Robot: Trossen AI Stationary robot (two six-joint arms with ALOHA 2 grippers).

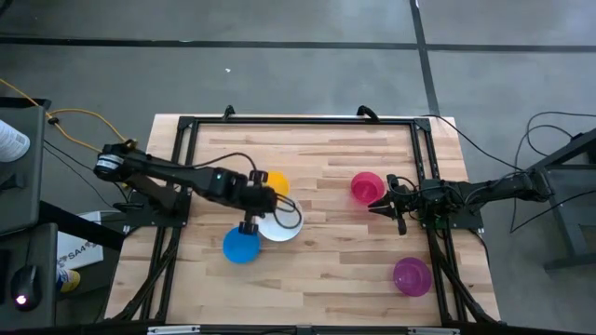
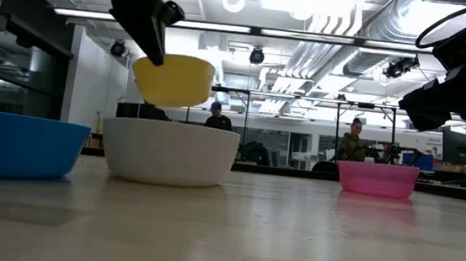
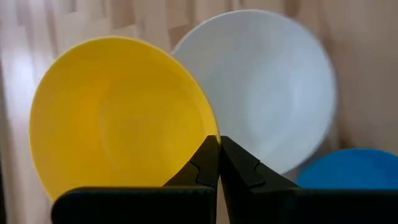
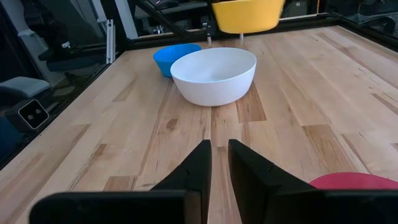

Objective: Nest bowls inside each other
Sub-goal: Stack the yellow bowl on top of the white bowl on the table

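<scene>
My left gripper [image 1: 264,194] is shut on the yellow bowl [image 1: 278,181] and holds it in the air, just beyond the white bowl [image 1: 281,225]. The white bowl stands upright on its base at mid-table. From table height, the yellow bowl [image 2: 174,79] hangs above the white bowl [image 2: 169,152]. A blue bowl [image 1: 241,245] stands on the table at the white bowl's near left. The pink-red bowl [image 1: 365,185] sits right of centre. My right gripper [image 1: 373,206] hovers just near of it, with a narrow gap between its fingers and nothing in them. The purple bowl [image 1: 411,275] stands near the right front. My left gripper pinches the yellow bowl's rim [image 3: 210,132] between its two fingers, one finger [image 3: 198,167] on the inner side and the other outside. The fingers slant down from above, coming from the table's left. The bowl is lifted clear and nearly level, with its opening up.
A black frame [image 1: 298,122] runs along the table's far and side edges. Bare wood lies between the white bowl and the pink-red bowl, and along the near edge. People sit in the room beyond the table [image 2: 355,141].
</scene>
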